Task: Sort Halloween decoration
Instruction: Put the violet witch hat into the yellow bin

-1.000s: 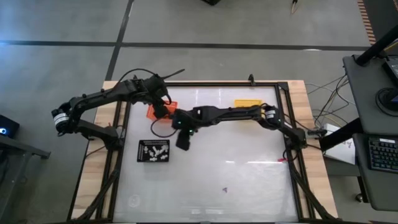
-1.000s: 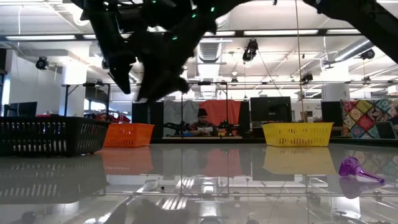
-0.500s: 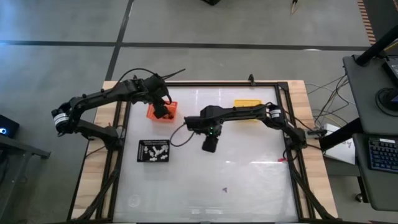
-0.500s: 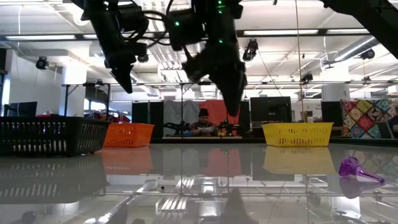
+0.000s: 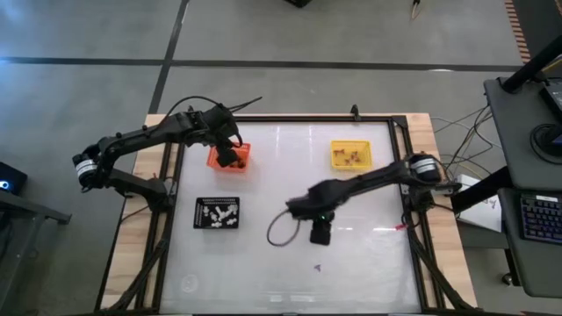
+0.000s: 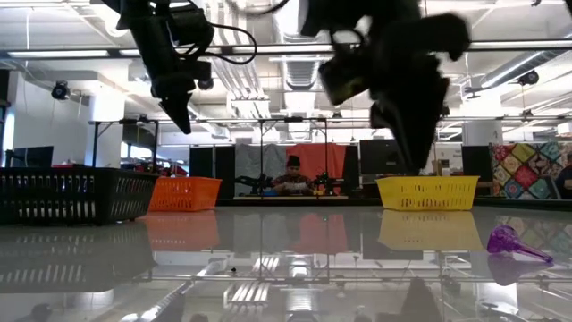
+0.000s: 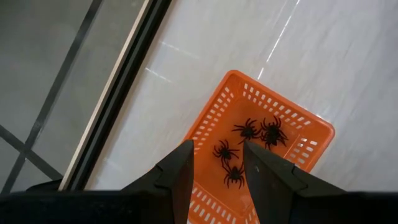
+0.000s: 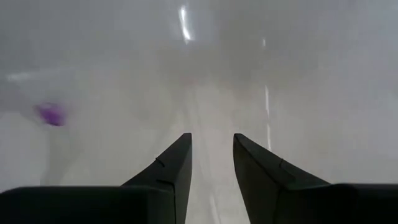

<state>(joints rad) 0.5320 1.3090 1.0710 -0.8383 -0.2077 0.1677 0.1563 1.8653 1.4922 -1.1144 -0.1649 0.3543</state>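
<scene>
The white glossy counter (image 5: 351, 211), framed in black rails on pale wood, carries three small rectangular plastic trays with lattice walls. The black tray (image 5: 217, 212) near the left edge holds several white trinkets (image 5: 219, 211). The orange tray (image 5: 228, 158), toward the far left, holds four black spider-like trinkets (image 7: 249, 143), which only the left wrist view makes out clearly. The yellow tray (image 5: 350, 154), toward the far right, holds a few brownish trinkets (image 5: 353, 157).

The left gripper (image 5: 230, 156) hangs over the orange tray, its two dark fingers (image 7: 180, 171) apart with nothing between them. The right gripper (image 5: 320, 233) hovers over bare counter near the middle, fingers (image 8: 177, 165) parted with a gap and empty.

One purple funnel-shaped trinket (image 6: 512, 243) lies alone on the counter toward the near edge, apart from every tray. In the high view it is a tiny speck (image 5: 317, 266) just in front of the right gripper; the right wrist view shows it as a purple blur (image 8: 51, 114).

Only the low view takes in the room behind: a workshop hall with strip lights, monitors, and a person (image 6: 292, 175) seated at a far bench.
</scene>
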